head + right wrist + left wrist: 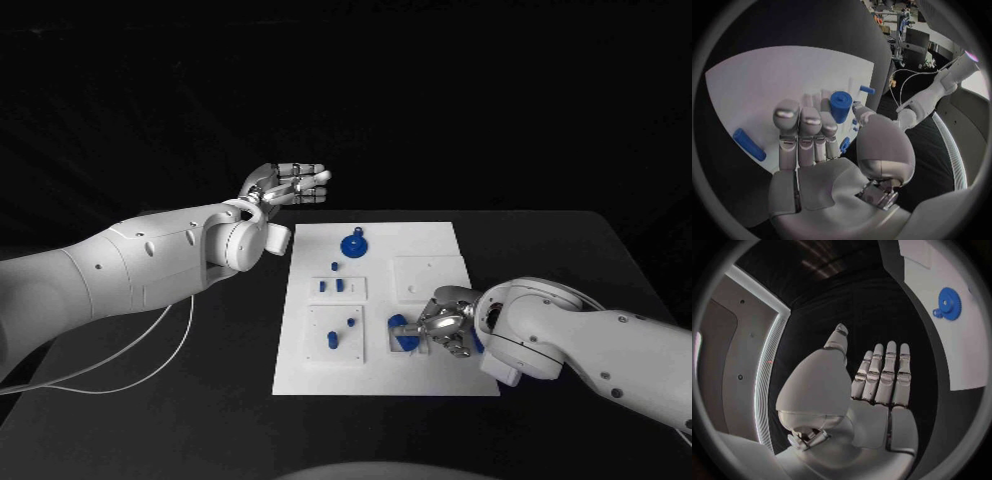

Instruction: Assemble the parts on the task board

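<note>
Two silver hands are at work over the white rectangular task board, which lies in the middle of the black table. The right hand hovers well above the board's near right part, and its fingers seem to pinch a short blue plastic cylinder against the thumb, though the contact itself is partly hidden. The left hand is raised beyond the board's far left corner, fingers apart and holding nothing.

The likely trouble, in my judgement, is a light pinch: the cylinder could tilt or slip as it is lowered and jam in its seat or fall onto the board.

A blue plastic gear lies on the board's far part, and a blue oblong bar lies flat on the board beside the right hand. The room beyond the table is dark.
</note>
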